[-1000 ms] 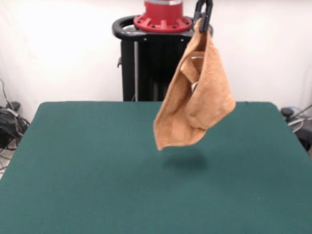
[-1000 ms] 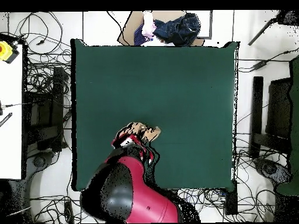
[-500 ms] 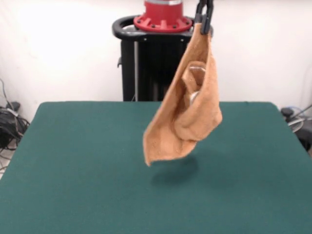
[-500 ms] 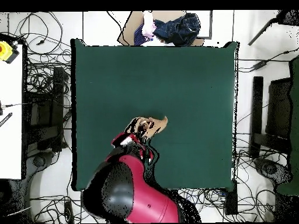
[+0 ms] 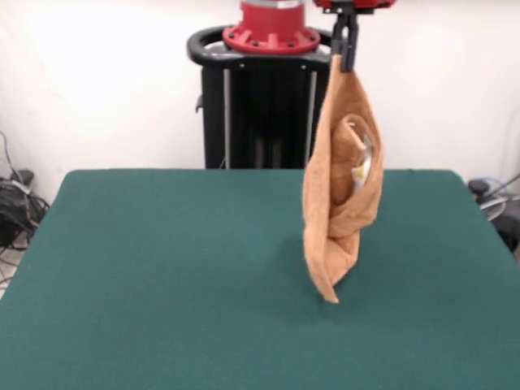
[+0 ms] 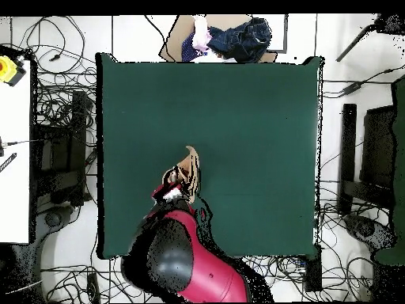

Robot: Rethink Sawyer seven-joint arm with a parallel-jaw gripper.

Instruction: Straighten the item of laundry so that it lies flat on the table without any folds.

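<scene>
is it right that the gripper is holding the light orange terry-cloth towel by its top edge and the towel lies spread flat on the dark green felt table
Not quite. The gripper does hold the light orange terry-cloth towel by its top edge, but the front view shows it hanging bunched above the dark green felt table, not spread flat.

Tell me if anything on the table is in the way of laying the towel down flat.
Nothing visible. The towel hangs folded from the claw, its lowest corner just above the table, whose green top shows no other object.
</scene>
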